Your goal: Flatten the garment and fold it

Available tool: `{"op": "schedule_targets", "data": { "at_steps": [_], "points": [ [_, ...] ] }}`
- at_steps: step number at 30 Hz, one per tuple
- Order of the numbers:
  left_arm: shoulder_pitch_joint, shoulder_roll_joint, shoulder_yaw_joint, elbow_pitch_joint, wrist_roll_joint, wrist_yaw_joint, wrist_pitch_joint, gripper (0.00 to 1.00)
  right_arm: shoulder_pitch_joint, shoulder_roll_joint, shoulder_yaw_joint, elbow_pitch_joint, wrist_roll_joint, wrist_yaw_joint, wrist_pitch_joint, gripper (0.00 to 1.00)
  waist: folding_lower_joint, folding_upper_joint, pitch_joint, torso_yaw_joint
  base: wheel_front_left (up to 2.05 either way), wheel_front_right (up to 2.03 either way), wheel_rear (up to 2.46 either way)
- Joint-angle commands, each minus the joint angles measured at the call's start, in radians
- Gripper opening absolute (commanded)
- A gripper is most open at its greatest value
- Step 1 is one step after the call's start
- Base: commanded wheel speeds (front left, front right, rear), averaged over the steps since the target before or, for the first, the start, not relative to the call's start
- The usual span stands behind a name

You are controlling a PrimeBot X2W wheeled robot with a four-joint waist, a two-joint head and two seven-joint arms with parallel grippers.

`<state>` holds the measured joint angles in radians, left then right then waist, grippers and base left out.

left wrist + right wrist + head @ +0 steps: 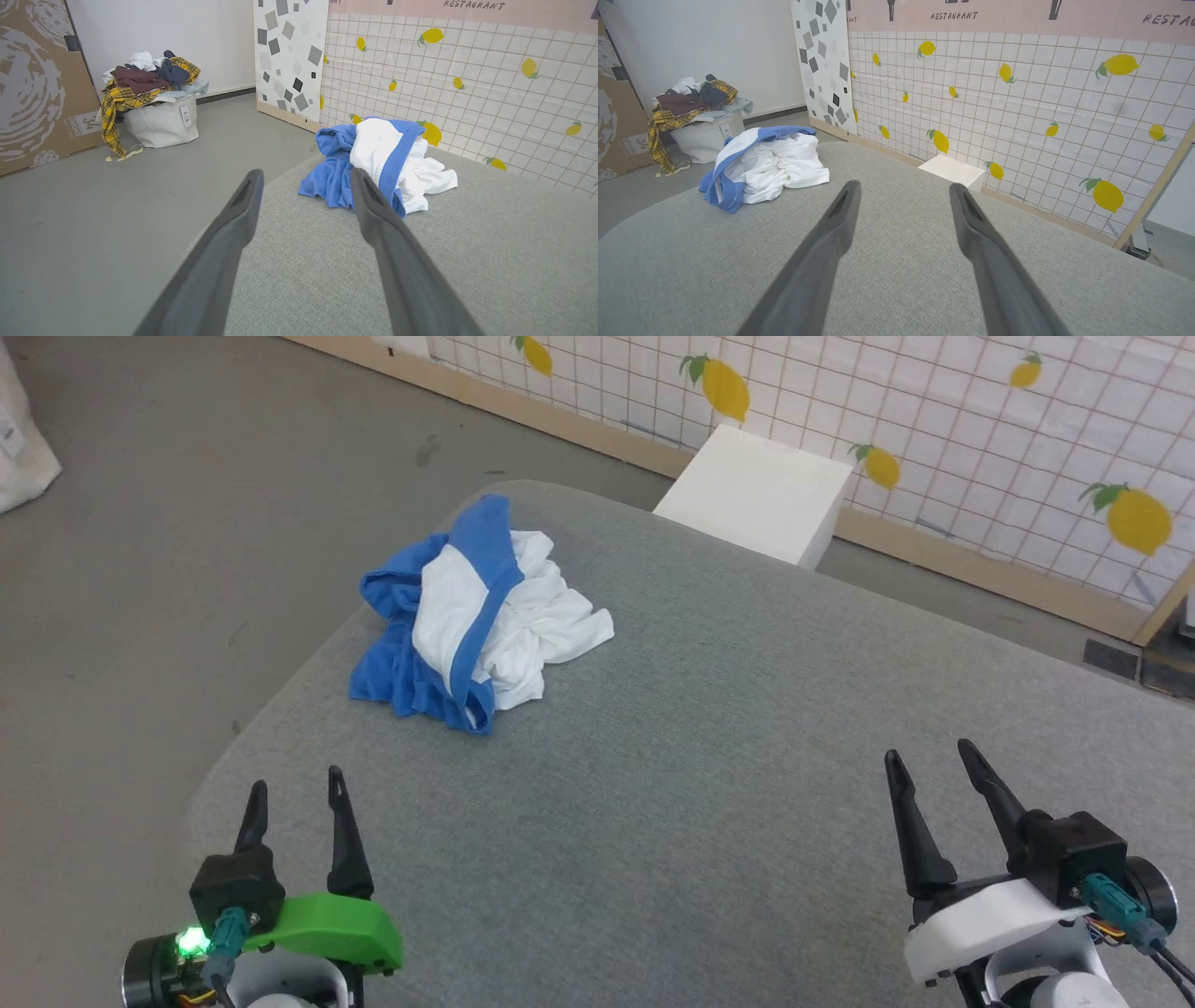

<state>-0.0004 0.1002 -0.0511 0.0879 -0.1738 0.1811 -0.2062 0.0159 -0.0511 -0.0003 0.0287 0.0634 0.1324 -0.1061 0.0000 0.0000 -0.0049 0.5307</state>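
Observation:
The garment lies crumpled in a heap near the far left corner of the grey padded table, white cloth bunched with bright blue parts and a blue band across it. It also shows in the left wrist view as the garment and in the right wrist view as the garment. My left gripper hovers open at the near left, well short of the heap. My right gripper stands open at the near right, far from the cloth. Nothing is between either pair of fingers.
A white box stands on the floor beyond the table's far edge, against the lemon-patterned tiled wall. A white bin heaped with clothes sits on the grey floor to the left, beside a cardboard panel.

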Motion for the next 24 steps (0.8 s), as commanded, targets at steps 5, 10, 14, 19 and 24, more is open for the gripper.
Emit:
{"op": "schedule_targets", "data": {
  "at_steps": [5,10,14,19,24],
  "points": [
    [0.017,0.014,-0.005,-0.002,-0.021,0.023,-0.019,1.00,-0.014,0.001,-0.002,0.001,0.010,-0.001,-0.013,1.00,0.0000,0.0000,-0.001,0.023,0.00,0.00,0.00],
    [0.020,0.018,-0.008,-0.002,-0.033,0.037,-0.028,1.00,-0.015,0.001,-0.003,0.002,0.014,-0.002,-0.018,1.00,0.0000,0.0000,0.001,0.041,0.00,0.00,0.00],
    [0.021,0.020,-0.014,0.000,-0.041,0.045,-0.035,1.00,-0.015,0.001,-0.005,0.002,0.016,-0.002,-0.023,1.00,0.0000,0.0000,0.003,0.058,0.00,0.00,0.00],
    [0.021,0.024,-0.021,0.004,-0.053,0.056,-0.045,1.00,-0.017,0.001,-0.008,0.000,0.018,-0.002,-0.026,1.00,0.0000,0.0000,0.008,0.083,0.00,0.00,0.00],
    [0.016,0.023,-0.027,0.008,-0.059,0.060,-0.049,1.00,-0.017,0.001,-0.008,-0.003,0.016,-0.002,-0.025,1.00,0.0000,0.0000,0.016,0.096,0.00,0.00,0.00]
  ]
}}
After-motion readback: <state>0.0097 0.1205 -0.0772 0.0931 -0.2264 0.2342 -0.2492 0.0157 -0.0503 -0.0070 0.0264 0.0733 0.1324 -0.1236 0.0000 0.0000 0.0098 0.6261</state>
